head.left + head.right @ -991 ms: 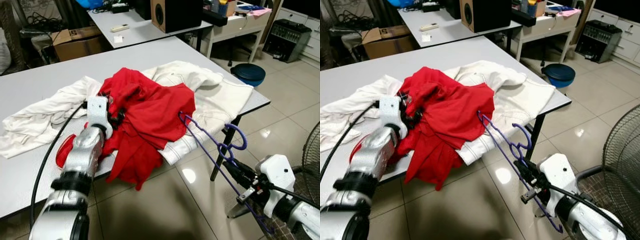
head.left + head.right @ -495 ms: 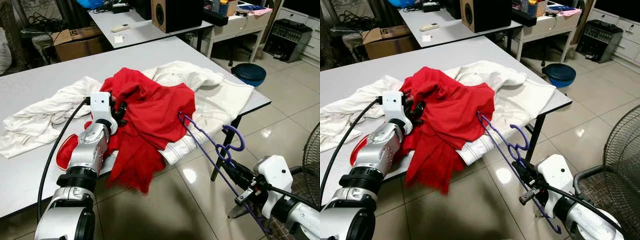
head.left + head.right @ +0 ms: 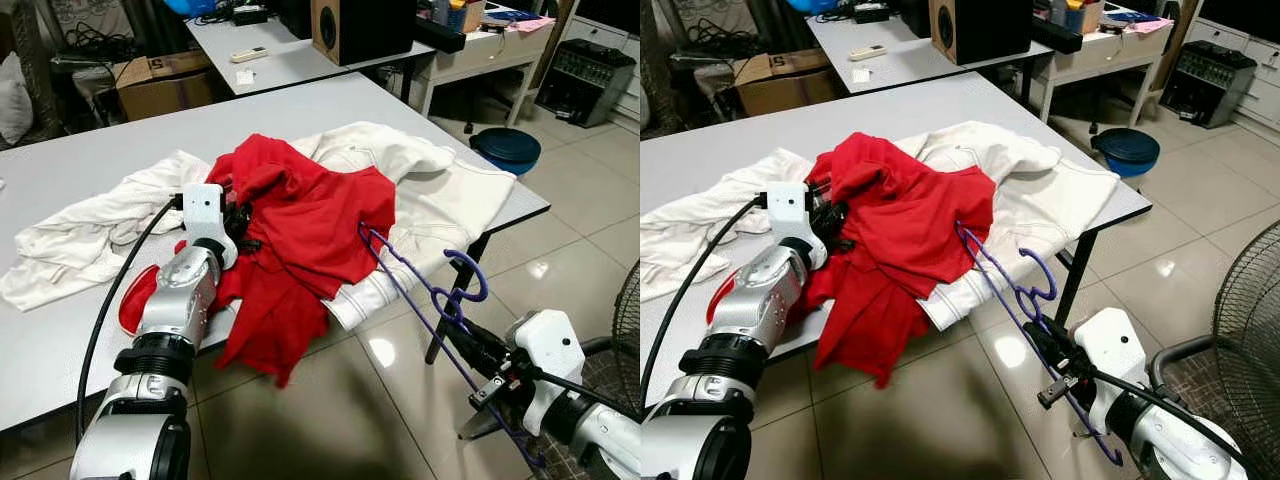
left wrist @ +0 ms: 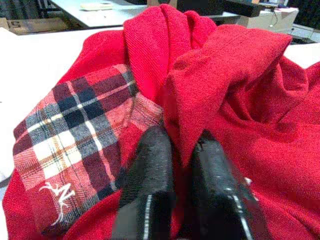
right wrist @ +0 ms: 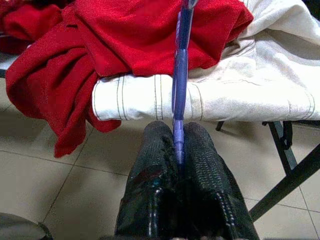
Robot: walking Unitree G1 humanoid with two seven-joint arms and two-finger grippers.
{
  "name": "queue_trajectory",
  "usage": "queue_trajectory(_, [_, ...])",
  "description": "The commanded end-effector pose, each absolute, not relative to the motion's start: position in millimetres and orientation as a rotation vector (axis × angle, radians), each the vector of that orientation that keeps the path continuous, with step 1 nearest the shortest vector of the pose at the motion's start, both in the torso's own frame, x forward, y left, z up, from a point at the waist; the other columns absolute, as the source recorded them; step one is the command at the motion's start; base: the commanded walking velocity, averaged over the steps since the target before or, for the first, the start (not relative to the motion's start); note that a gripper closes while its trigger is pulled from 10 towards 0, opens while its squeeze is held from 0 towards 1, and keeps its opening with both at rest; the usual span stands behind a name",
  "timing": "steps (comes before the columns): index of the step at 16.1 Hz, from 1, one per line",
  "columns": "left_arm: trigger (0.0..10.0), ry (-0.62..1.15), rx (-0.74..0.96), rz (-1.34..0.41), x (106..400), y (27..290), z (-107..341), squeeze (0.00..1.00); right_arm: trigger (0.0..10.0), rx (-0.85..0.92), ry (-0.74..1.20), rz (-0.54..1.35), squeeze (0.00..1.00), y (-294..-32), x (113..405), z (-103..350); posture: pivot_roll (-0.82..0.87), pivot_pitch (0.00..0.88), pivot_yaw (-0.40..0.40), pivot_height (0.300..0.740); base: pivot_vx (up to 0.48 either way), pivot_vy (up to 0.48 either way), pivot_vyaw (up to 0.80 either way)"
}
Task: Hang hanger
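Both tools clamped: cloth and hanger.
Left tool [image 4: 175,165] pinches red shirt [image 3: 300,215] on surface [image 3: 60,180]; right tool [image 5: 178,145] grips purple hanger [image 3: 420,290], whose tip shows against shirt.

The left pincer [image 4: 182,155] has its 2 black fingers [image 4: 150,185] closed on a fold of the red garment [image 4: 240,100]. Just beside them the garment's plaid lining [image 4: 80,145] is turned out, with a small white embroidered mark [image 4: 56,192]. A pale worktop [image 4: 35,60] lies behind.
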State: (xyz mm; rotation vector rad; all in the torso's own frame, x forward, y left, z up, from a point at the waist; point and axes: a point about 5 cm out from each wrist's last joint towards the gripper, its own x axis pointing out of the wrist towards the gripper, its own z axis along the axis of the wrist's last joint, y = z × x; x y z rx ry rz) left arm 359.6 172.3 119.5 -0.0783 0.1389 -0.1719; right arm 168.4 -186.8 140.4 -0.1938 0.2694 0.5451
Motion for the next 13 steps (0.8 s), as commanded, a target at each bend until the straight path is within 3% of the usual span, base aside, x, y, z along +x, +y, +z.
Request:
queue_trajectory(1, [0.0,0.14,-0.08,-0.184,362.3,169.7,121.7,0.0,10.0,-0.2,0.258,0.561,0.0,-185.4,169.6,142.0,-0.2,0.0,0.089,0.74,0.0,0.0,0.0])
queue_trajectory(3, [0.0,0.131,-0.102,-0.202,366.1,167.1,125.5,0.0,10.0,-0.201,0.255,0.56,0.0,-184.7,170.7,141.9,-0.2,0.0,0.089,0.74,0.0,0.0,0.0])
queue_trajectory(6, [0.0,0.018,-0.193,-0.312,378.7,159.0,165.5,0.0,10.0,-0.206,0.248,0.549,0.0,-185.8,173.1,142.0,-0.19,0.0,0.095,0.74,0.0,0.0,0.0])
queue_trajectory(8, [0.0,-0.165,-0.366,-0.279,395.3,175.5,229.3,0.0,10.0,-0.206,0.232,0.532,0.0,-185.1,175.7,141.7,-0.19,0.0,0.106,0.74,0.0,0.0,0.0])
queue_trajectory(13, [0.0,-0.468,-0.617,-0.252,398.8,215.2,326.6,0.0,10.0,-0.201,0.183,0.482,0.0,-181.0,184.4,140.3,-0.16,0.0,0.124,0.74,0.0,0.0,0.0])
